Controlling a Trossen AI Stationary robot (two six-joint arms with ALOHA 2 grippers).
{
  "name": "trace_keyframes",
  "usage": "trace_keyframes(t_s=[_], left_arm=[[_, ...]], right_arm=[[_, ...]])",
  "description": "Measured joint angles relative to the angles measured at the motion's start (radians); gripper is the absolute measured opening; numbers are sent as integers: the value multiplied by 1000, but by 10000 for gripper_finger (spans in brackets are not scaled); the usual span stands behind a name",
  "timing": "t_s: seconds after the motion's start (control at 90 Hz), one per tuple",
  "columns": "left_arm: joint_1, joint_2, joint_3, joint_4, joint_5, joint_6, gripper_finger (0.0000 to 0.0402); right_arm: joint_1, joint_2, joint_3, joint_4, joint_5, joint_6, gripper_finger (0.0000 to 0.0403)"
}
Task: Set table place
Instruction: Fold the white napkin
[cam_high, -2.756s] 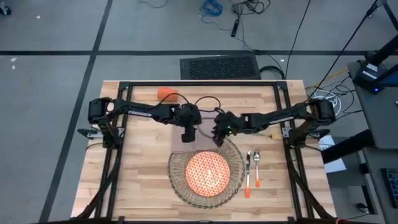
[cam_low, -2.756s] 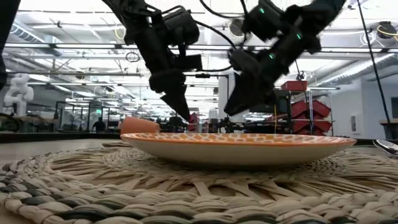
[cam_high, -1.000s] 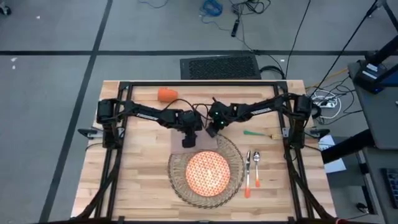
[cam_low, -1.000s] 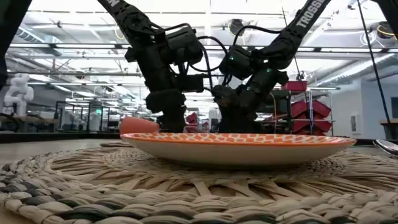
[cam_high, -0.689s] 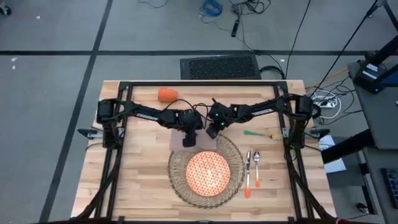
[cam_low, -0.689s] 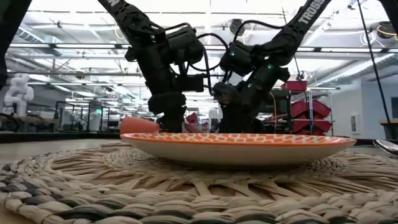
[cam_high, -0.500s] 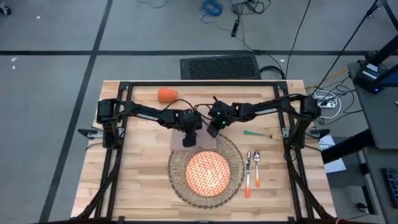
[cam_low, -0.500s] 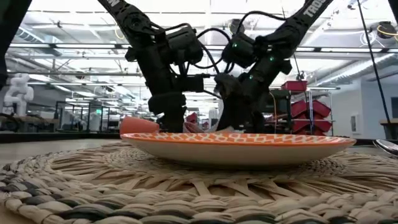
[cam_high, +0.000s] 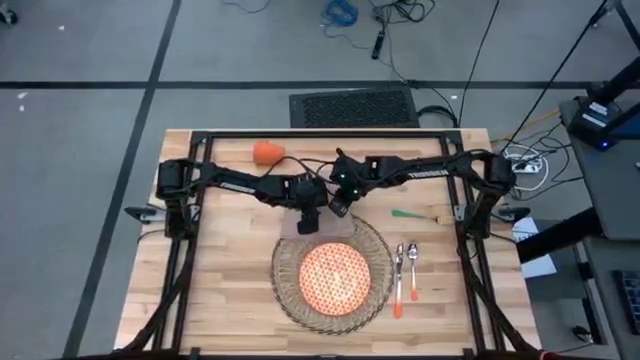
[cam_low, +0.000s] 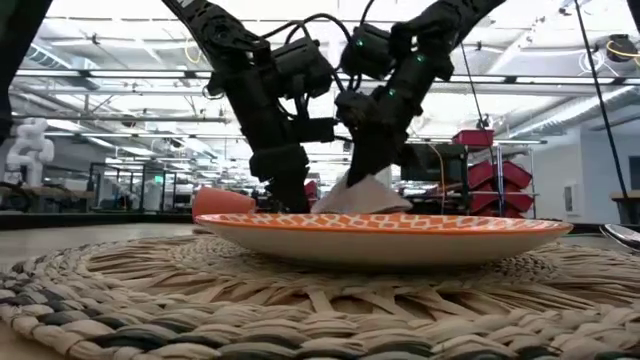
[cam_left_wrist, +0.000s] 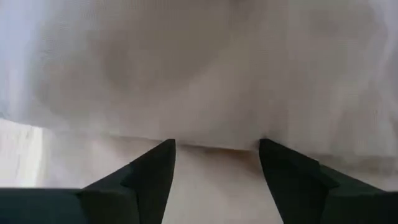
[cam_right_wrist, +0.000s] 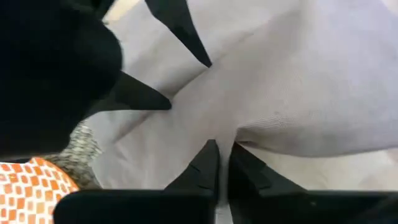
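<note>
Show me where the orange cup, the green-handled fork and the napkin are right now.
orange cup (cam_high: 267, 151): high view, middle of its side.
green-handled fork (cam_high: 408, 213): high view, on the green handle.
napkin (cam_low: 362, 195): low view, the lifted fold behind the plate.

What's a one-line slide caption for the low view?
Right gripper lifts a pinched fold of the beige napkin behind the orange-patterned plate on the woven placemat, left gripper down beside it.

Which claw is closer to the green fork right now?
Right. The right claw is at the napkin, on the fork's side of it; the left claw sits beyond it, farther from the fork.
</note>
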Motion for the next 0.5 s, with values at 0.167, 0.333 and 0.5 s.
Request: trace_keyframes(t_s=[0.167,0.333,0.5], left_arm=[[-5,-39,0,-43,-50,15,219],[-17,-85,0,-127,-86,17,219],[-20,-100,0,-256,-87,16,219]], right_arm=[[-1,1,4,-25,10,8,0],[-1,1,4,-44,11,11,0],[-1,2,4,-66,11,17,0]])
